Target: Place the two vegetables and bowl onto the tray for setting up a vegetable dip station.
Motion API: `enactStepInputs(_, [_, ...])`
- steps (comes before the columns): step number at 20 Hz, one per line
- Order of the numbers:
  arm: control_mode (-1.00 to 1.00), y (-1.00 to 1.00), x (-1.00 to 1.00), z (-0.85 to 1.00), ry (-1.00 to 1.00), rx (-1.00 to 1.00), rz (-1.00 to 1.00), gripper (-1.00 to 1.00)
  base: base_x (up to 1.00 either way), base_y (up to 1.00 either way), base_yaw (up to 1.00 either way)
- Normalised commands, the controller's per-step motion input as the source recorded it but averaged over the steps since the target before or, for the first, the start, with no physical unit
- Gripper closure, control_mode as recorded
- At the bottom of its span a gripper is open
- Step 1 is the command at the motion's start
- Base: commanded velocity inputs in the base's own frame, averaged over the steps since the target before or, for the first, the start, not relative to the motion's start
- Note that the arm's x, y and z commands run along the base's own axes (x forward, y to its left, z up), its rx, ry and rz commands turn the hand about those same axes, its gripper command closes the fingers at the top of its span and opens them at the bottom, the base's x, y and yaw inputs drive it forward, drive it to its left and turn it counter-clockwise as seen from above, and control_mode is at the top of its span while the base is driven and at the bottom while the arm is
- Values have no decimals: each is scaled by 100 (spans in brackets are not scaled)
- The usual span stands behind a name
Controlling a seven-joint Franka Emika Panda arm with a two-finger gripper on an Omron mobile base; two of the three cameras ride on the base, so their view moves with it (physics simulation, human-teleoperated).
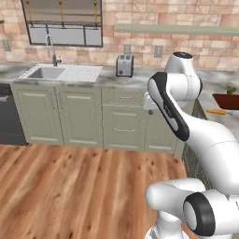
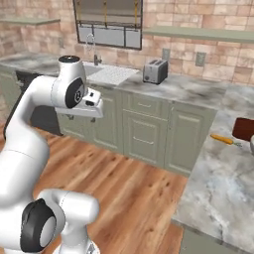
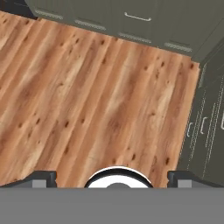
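Tray (image 1: 227, 100) | far right on bench (image 2: 223, 178), carrot (image 2: 221, 139) just beside it, cucumber possibly on tray | gripper (image 3: 112, 177) over floor (image 3: 87, 100), jaws wide, empty | step: approach; next: reach toward carrot.

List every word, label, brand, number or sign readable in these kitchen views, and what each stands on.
None: no readable text on anything.
Toaster: plain metal, no brand visible.
Wall outlets: blank plates.
Dishwasher: dark front, no legible markings.
Cabinet fronts: plain.

Carrot (image 1: 219, 112) beside tray (image 1: 226, 101)
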Motion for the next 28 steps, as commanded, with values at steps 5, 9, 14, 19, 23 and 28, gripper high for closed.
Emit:
enactStepInputs(5, [100, 0, 0, 0, 0, 0, 0, -100, 58, 27, -28])
enactStepInputs(9, [100, 0, 0, 0, 0, 0, 0, -100, 57, 27, -30])
enactStepInputs(14, [100, 0, 0, 0, 0, 0, 0, -100, 54, 27, -37])
enactStepInputs(19, [100, 0, 0, 0, 0, 0, 0, -100, 50, 29, -44])
enactStepInputs(23, [100, 0, 0, 0, 0, 0, 0, -100, 50, 30, -44])
enactStepInputs(28, [100, 0, 0, 0, 0, 0, 0, -100, 50, 30, -44])
